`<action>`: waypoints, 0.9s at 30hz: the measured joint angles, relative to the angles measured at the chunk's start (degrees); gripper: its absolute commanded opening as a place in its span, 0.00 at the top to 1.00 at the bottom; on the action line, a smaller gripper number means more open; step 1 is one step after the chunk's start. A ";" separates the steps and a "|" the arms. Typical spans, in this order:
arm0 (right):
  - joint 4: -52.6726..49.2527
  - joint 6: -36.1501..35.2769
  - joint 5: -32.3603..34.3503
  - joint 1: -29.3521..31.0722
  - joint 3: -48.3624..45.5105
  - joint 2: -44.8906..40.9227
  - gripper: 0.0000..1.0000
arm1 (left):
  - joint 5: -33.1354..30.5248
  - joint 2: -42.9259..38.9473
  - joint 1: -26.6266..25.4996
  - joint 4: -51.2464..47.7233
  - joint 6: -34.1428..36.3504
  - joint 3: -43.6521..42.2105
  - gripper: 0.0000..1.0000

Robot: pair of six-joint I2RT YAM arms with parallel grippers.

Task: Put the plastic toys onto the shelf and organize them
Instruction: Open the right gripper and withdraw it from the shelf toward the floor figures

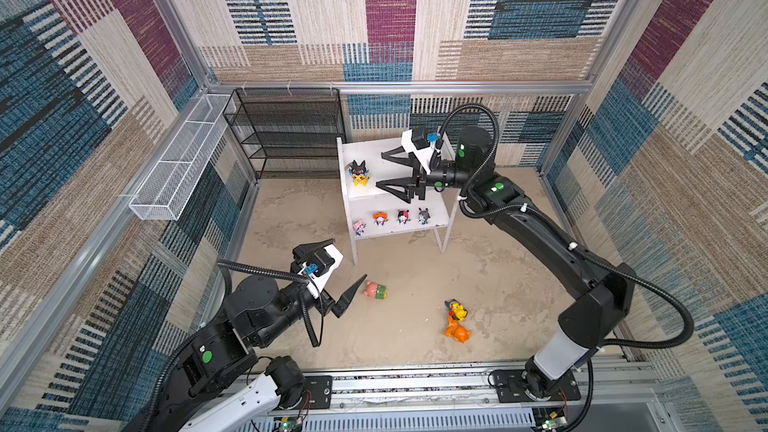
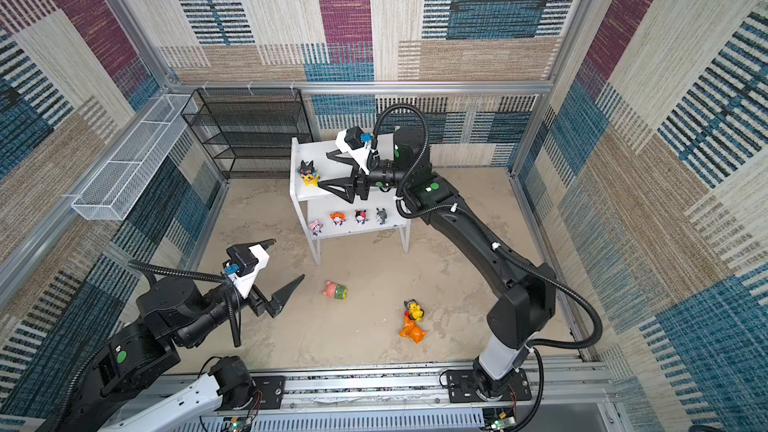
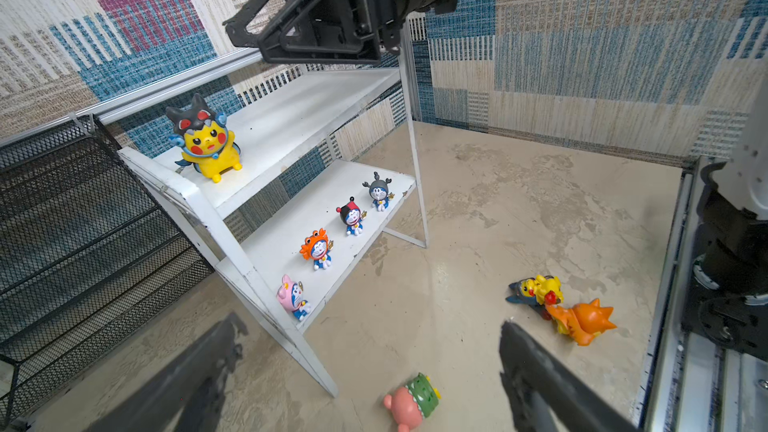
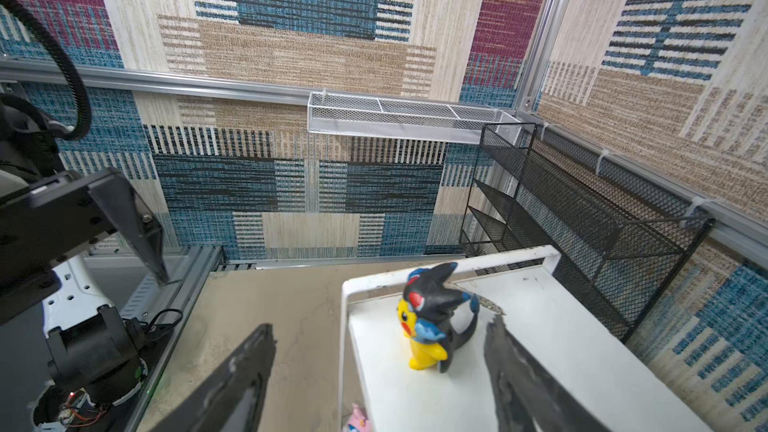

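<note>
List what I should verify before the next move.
1. Black-hooded toy upright on the shelf's top board: ok.
2. Right end effector open, not gripping that toy: ok.
3. Left end effector open, empty: ok.
4. Pink-and-green toy within clear approach, lying on the floor: ok.
5. Four tiny toys standing on the lower board: ok.
6. All toys shelved: not ok; blue-hooded toy and orange toy also lie on the floor, touching.

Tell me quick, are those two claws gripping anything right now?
Left gripper: open, holding nothing.
Right gripper: open, holding nothing; the black-hooded yellow figurine stands free just beyond its tips on the shelf's top board.
</note>
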 measured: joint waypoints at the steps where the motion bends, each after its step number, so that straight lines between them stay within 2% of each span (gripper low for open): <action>1: -0.15 -0.39 1.51 0.94 -2.84 -2.34 0.10 | -0.11 -0.13 0.00 -0.26 0.00 -0.07 0.01; 5: -1.09 -1.20 10.75 6.47 -13.77 -10.88 0.06 | -1.16 -0.68 0.00 -1.18 -0.02 -0.17 0.01; 7: -2.29 -1.44 17.42 11.50 -19.41 -15.10 0.05 | -1.51 -1.18 0.00 -1.33 -0.09 -0.39 0.01; 8: -2.86 -1.40 20.09 13.92 -21.66 -16.79 0.00 | -1.55 -1.42 -0.02 -1.51 -0.15 -0.48 0.01; 10: -2.97 -0.87 25.68 18.91 -27.26 -20.44 0.00 | -2.43 -2.01 -0.02 -2.05 -0.20 -0.83 0.01; 13: -1.84 2.40 32.02 23.78 -36.94 -25.57 0.00 | -2.82 -2.71 -0.02 -2.58 -0.39 -1.44 0.01; 16: 0.94 6.60 34.69 26.47 -47.15 -28.61 0.00 | -3.10 -3.26 -0.02 -2.95 -0.59 -1.68 0.01; 21: 6.51 11.69 38.49 27.58 -56.70 -24.04 0.04 | -3.21 -3.54 -0.02 -3.98 -1.49 -1.70 0.01; 27: 13.03 14.23 45.27 27.78 -58.84 -13.99 0.09 | -4.04 -4.52 -0.02 -4.92 -2.86 -1.92 0.01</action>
